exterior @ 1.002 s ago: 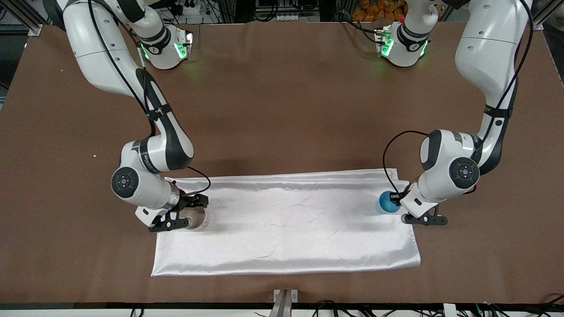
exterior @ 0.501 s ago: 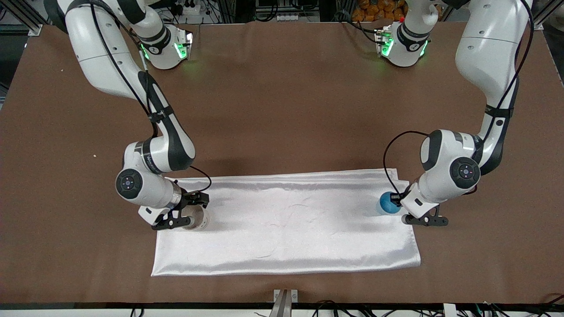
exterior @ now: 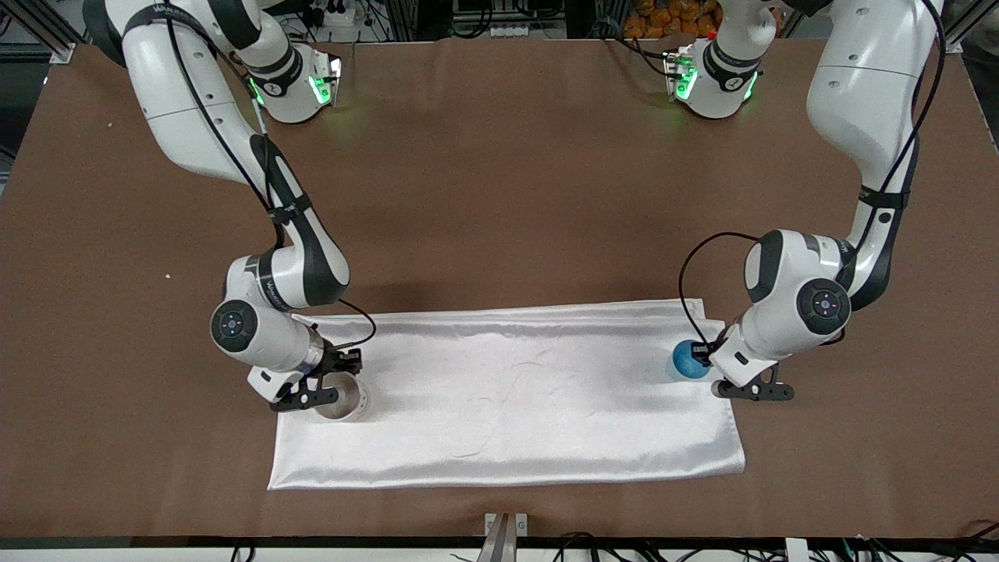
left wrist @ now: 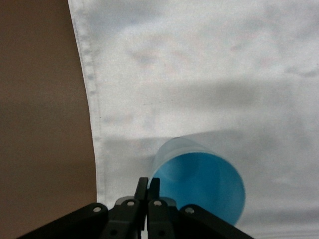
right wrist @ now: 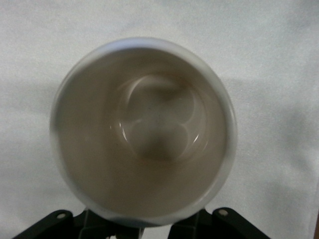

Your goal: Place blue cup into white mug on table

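The white mug (exterior: 341, 399) is at the white cloth's corner toward the right arm's end. My right gripper (exterior: 326, 384) is closing on its rim, low over the cloth. In the right wrist view the mug (right wrist: 144, 134) fills the picture, its off-white inside empty, and the fingers show below its rim. The blue cup (exterior: 687, 357) stands on the cloth's other end. My left gripper (exterior: 709, 361) is at its side. In the left wrist view the gripper (left wrist: 148, 183) is shut on the wall of the cup (left wrist: 204, 184).
The shiny white cloth (exterior: 507, 406) lies across the brown table (exterior: 499, 195), nearer to the front camera than the table's middle. Its hem and the bare table (left wrist: 40, 124) show in the left wrist view.
My right gripper has come down slightly at the mug and has begun to close. The left arm and the blue cup have not moved.
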Robot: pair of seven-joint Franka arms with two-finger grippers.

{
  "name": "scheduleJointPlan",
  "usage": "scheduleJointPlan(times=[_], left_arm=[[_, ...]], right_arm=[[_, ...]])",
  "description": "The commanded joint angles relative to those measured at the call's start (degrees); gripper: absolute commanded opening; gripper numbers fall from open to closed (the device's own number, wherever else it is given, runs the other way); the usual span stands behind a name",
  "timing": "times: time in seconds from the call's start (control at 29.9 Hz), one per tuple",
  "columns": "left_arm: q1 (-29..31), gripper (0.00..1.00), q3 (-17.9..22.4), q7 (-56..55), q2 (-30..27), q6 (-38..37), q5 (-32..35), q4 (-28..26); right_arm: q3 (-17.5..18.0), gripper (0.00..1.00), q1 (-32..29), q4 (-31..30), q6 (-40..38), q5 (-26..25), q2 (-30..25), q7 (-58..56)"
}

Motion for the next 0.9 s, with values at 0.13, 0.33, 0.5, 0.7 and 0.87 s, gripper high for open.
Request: scheduleJointPlan(times=[0.13, 0.33, 0.5, 0.7, 0.87], left_arm=[[-0.2, 0.00, 0.3, 0.1, -0.5, -0.6, 1.1, 0.2], [-0.1, 0.00, 0.3, 0.2, -1.2, -0.6, 1.1, 0.2], [-0.1, 0.00, 0.3, 0.3, -2.1, -0.6, 1.1, 0.2], [0.1, 0.00, 0.3, 0.3, -2.6, -0.6, 1.2, 0.2], [-0.2, 0.00, 0.3, 0.3, -3.1, -0.6, 1.2, 0.2]], right_arm=[[-0.3, 0.00, 0.3, 0.8, 0.3, -1.0, 0.3, -0.3], [-0.2, 0.00, 0.4, 0.8, -0.1, -0.9, -0.3, -2.1], [-0.1, 0.00, 0.5, 0.2, -1.5, -0.7, -1.9, -1.5], [-0.1, 0.00, 2.4, -1.3, -9.4, -0.5, -6.6, 1.0], [-0.3, 0.00, 5.7, -9.0, -7.3, -0.7, -12.4, 4.5]])
